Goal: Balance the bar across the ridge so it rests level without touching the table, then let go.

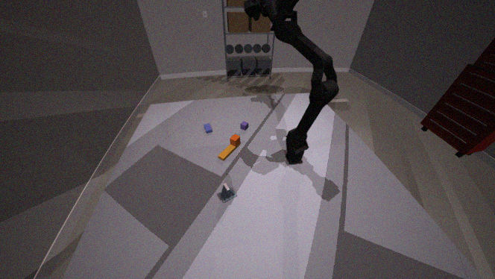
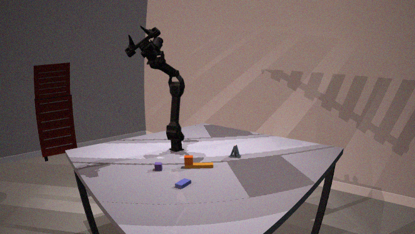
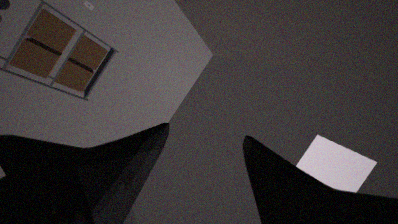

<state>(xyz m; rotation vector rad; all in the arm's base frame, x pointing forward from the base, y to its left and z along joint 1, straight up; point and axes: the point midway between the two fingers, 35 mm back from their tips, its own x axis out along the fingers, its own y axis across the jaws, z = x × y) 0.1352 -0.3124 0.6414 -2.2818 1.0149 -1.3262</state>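
Observation:
The yellow-orange bar (image 1: pixel 226 153) (image 2: pixel 204 165) lies flat on the table. An orange block (image 1: pixel 235 140) (image 2: pixel 188 160) sits at one end of it; whether it is fixed on cannot be told. The ridge, a small dark grey peaked stand (image 1: pixel 226 194) (image 2: pixel 235 152) with a pale top edge, stands apart from the bar with nothing across it. My gripper (image 2: pixel 135 30) (image 3: pixel 206 134) is open and empty, raised high above the table and pointing upward. The wrist view shows only walls, shelf and a bright panel, not the bar or ridge.
A purple cube (image 1: pixel 244 125) (image 2: pixel 158 166) and a flat blue block (image 1: pixel 208 128) (image 2: pixel 183 183) lie on the table near the bar. The arm's base (image 1: pixel 294 157) (image 2: pixel 176 145) stands on the table. A red cabinet (image 1: pixel 466 108) (image 2: pixel 54 109) and a shelf (image 1: pixel 249 33) stand beyond the table.

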